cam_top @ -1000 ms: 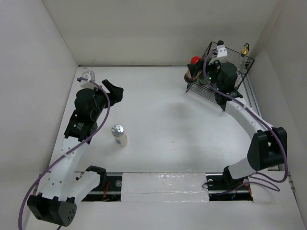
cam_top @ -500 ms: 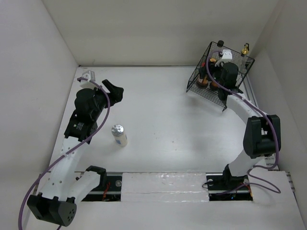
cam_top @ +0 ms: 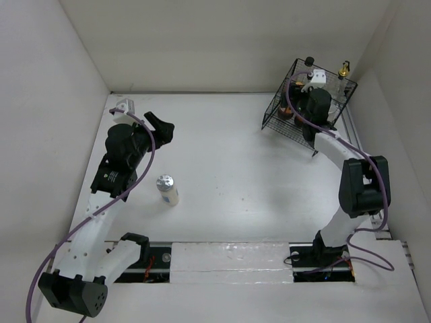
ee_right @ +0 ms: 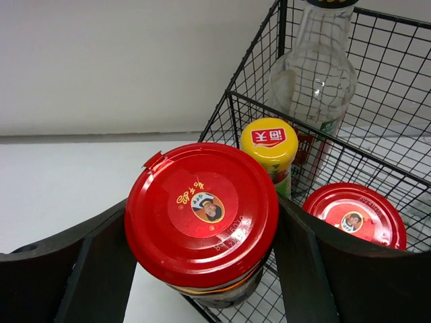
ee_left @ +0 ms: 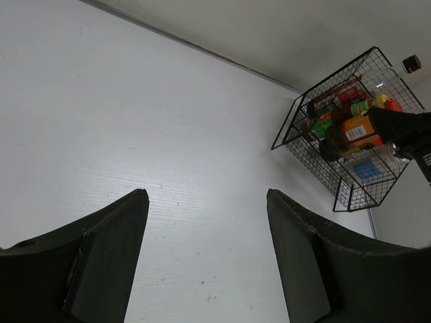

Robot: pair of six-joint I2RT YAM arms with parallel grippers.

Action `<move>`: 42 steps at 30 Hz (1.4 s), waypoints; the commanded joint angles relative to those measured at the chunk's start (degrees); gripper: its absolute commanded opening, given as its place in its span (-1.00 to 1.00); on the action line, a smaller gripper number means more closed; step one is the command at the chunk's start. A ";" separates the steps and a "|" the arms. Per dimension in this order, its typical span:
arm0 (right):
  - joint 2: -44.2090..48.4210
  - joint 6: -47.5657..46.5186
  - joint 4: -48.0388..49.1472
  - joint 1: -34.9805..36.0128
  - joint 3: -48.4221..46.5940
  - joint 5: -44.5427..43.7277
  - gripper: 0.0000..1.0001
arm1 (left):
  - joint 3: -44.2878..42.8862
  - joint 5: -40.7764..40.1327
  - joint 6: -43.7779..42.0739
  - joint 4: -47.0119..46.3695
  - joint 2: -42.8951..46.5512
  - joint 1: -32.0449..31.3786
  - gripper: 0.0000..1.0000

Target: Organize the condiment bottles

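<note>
My right gripper point(ee_right: 202, 232) is shut on a red-lidded dark jar point(ee_right: 202, 212), held at the left edge of the black wire rack point(ee_right: 232, 111). Inside the rack stand a slim yellow-capped bottle point(ee_right: 269, 142), a second red-lidded jar point(ee_right: 353, 215) and a clear bottle point(ee_right: 313, 74). A silver-capped white shaker point(cam_top: 166, 188) stands alone on the table near my left arm. My left gripper point(cam_top: 159, 128) is open and empty, raised above the table's far left, and its fingers point(ee_left: 108, 256) frame bare table.
The rack point(cam_top: 289, 134) sits in the far right corner against the white walls. A black-capped bottle point(cam_top: 310, 60) and a gold-capped one point(cam_top: 344, 67) show at its back rim. In the left wrist view the rack point(ee_left: 337, 182) shows with my right arm beside it.
My right gripper has carried the red-lidded jar to the right, from outside the rack's left side to over its edge. The left arm and the shaker have not moved.
</note>
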State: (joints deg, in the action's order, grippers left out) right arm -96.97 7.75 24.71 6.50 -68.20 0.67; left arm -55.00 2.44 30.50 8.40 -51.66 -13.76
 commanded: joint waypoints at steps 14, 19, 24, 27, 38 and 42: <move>-5.86 -0.10 18.36 5.27 1.14 -4.62 -0.04 | -1.86 1.69 -1.23 -3.31 -0.90 0.31 0.34; -7.27 0.51 17.65 6.59 1.67 -7.52 0.11 | -1.86 2.22 -1.23 -3.31 -0.90 0.31 0.34; -6.75 0.51 16.51 7.12 2.20 -9.19 0.37 | -1.86 2.22 -1.23 -3.31 -0.90 0.31 0.34; -5.17 1.04 15.82 7.12 2.81 -9.80 0.59 | -1.33 2.74 -1.23 -3.31 -0.90 0.31 0.34; 4.85 1.04 5.17 7.64 -0.17 -5.24 1.00 | -1.33 2.23 -1.23 -3.31 -0.37 0.31 0.34; 7.32 0.17 3.59 10.98 1.49 2.04 0.89 | -1.33 0.65 -1.23 -3.31 0.76 0.31 0.34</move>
State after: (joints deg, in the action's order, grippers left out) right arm -91.39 8.14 29.89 14.24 -66.28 -4.19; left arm -55.00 4.23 30.04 7.90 -52.75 -13.76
